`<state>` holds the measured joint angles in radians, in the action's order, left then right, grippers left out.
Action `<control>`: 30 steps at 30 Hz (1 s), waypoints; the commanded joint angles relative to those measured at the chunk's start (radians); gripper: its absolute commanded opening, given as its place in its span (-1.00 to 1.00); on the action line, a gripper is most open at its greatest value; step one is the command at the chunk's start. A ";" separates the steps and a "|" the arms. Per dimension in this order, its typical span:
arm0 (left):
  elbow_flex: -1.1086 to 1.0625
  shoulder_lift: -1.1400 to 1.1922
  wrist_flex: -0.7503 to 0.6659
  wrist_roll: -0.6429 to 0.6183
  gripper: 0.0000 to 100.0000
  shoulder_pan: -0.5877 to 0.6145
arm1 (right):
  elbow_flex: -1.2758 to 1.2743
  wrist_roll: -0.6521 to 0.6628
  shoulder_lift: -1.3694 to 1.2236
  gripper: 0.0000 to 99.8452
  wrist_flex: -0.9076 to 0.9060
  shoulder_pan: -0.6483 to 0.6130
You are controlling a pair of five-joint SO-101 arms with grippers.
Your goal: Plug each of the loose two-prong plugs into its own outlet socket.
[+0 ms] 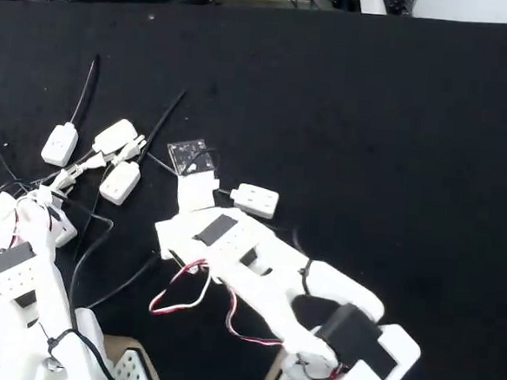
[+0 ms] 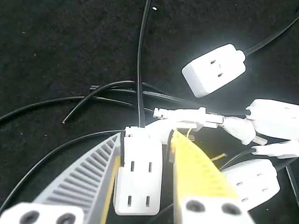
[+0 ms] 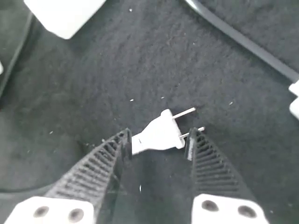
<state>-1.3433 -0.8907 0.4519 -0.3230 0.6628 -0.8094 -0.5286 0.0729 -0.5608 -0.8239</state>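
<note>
Loose cords (image 2: 139, 70) crowd the left end effector's (image 2: 148, 135) socket (image 2: 138, 177), apparently gripped.

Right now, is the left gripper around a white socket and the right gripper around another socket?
No. The right wrist view shows the right gripper around a loose two-prong plug, not a socket. The left gripper is around a white socket, as you said.
</note>
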 commanded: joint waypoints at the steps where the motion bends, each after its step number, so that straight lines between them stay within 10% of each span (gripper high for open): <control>1: 0.021 -0.020 -0.015 -0.015 -0.66 0.004 | 0.059 -0.018 -0.042 -0.60 0.041 -0.009; 16: 0.021 -0.020 -0.015 -0.015 -0.66 0.010 | 0.170 0.005 -0.108 -0.66 -0.150 -0.008; 20: 0.021 -0.020 -0.015 -0.015 -0.66 0.012 | 0.176 0.117 -0.108 -0.98 -0.155 -0.002; 30: 0.019 -0.020 -0.015 -0.015 -0.66 0.013 | 0.171 0.416 0.051 -0.98 -0.195 0.135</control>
<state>-1.3433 -0.8907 0.4519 -0.3276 0.6628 -0.6820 -0.2463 0.0130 -0.7403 -0.7564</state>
